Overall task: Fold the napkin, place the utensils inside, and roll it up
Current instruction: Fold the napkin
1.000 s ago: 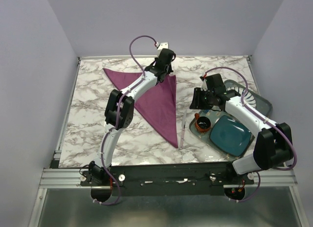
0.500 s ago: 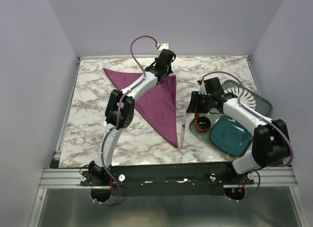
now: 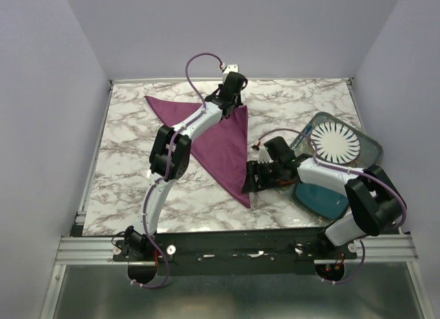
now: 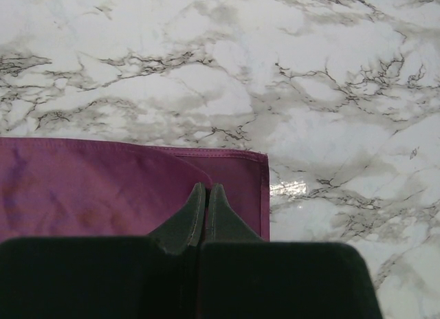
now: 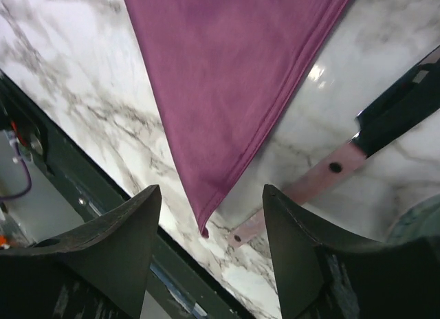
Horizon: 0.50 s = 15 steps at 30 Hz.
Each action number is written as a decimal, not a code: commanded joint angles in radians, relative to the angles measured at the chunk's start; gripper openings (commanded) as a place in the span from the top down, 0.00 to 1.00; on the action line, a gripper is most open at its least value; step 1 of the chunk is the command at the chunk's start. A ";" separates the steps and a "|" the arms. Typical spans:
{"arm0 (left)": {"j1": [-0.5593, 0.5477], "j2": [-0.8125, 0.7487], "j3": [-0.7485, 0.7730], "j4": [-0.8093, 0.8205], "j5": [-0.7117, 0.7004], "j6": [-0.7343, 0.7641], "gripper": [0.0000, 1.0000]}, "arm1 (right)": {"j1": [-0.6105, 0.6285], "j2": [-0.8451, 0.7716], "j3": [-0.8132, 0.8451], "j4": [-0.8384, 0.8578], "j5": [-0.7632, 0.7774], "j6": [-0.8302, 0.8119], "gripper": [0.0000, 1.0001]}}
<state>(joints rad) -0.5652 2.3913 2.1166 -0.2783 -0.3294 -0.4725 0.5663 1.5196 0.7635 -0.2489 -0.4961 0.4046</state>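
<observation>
**Fold in place, roll not started**

Plum-purple cloth napkin lies folded to a triangle on the white marble table. Left gripper: fingers together, tips on its far corner. Right gripper: fingers apart, above the napkin's near tip, slim pink-handled table knife just beside that tip.

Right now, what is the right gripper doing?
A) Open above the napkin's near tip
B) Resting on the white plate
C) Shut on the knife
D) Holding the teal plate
A: the right gripper is open over the near tip of the napkin, and the knife lies ungrasped beside that tip.
</observation>
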 commanded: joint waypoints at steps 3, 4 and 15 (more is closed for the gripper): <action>-0.005 0.011 0.008 0.005 0.016 0.017 1.00 | 0.053 -0.058 -0.104 0.085 -0.012 0.059 0.30; -0.005 0.012 0.006 0.005 0.018 0.012 1.00 | 0.053 -0.062 -0.121 0.089 -0.012 0.065 0.31; -0.005 0.011 -0.006 0.013 0.032 -0.005 1.00 | 0.092 -0.101 -0.164 0.137 -0.038 0.108 0.50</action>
<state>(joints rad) -0.5652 2.3920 2.1162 -0.2779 -0.3161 -0.4717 0.6415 1.4422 0.6182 -0.1574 -0.5133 0.4904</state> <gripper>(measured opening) 0.013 0.562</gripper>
